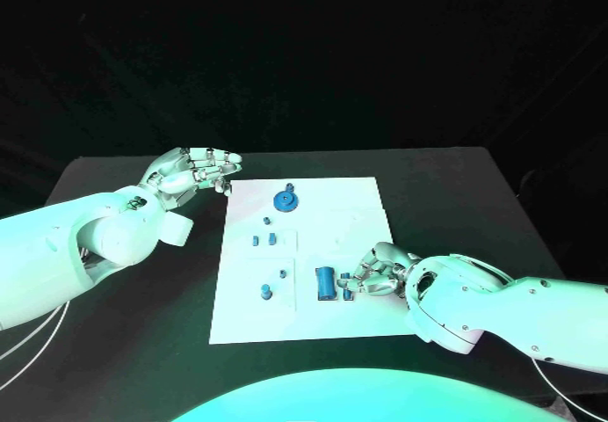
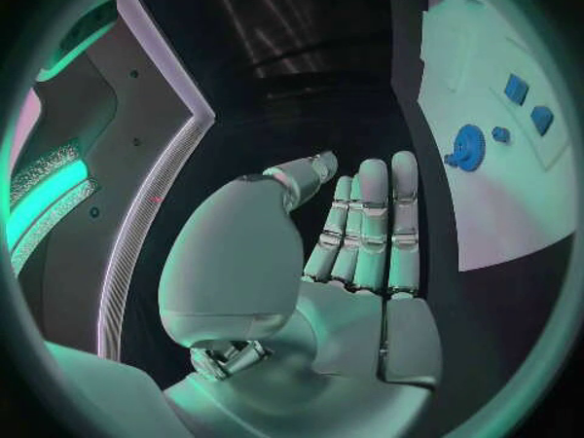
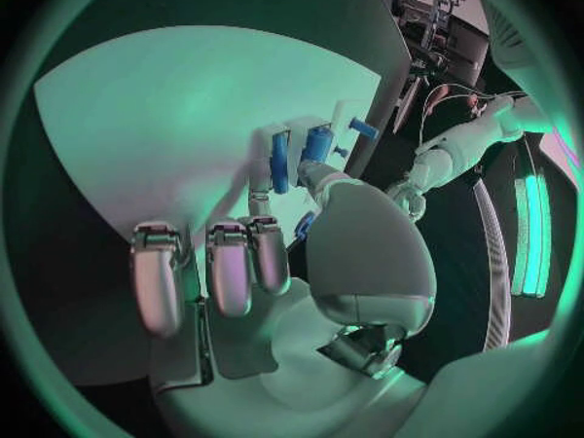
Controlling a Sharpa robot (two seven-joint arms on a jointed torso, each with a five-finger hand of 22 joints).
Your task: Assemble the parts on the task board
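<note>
Black table (image 1: 469, 202) all around, with the white board (image 1: 349, 220) laid in the middle and pretty much darkness behind it.

Nearest the robot, the right hand (image 1: 376, 271) was seen low over the board's near right part, fingers curled down around a small blue part (image 1: 351, 291) right beside the larger blue cylinder (image 1: 324, 281). From the right wrist view, blue pieces (image 3: 317, 146) were visible just past the fingertips (image 3: 266, 263), and something blue was tucked under the thumb, but whether it was actually pinched or only touched couldn't be told for sure.

A bit further left on the board, a small peg (image 1: 266, 291) was standing in its recess, and beyond it two more small pieces (image 1: 264, 237) were seated. Further out still, the round blue gear (image 1: 287, 202) was lying near the far edge.

Farthest away, the left hand (image 1: 192, 170) was held off the board's far left corner, fingers stretched out flat and together, nothing held – clear in the left wrist view (image 2: 359, 253).

What could go wrong, probably: the small part is crowded against the cylinder, so a sloppy close could knock the cylinder over or flick the part off the board. The board itself wasn't pinned by the left hand either, so a sideways push could slide it.
</note>
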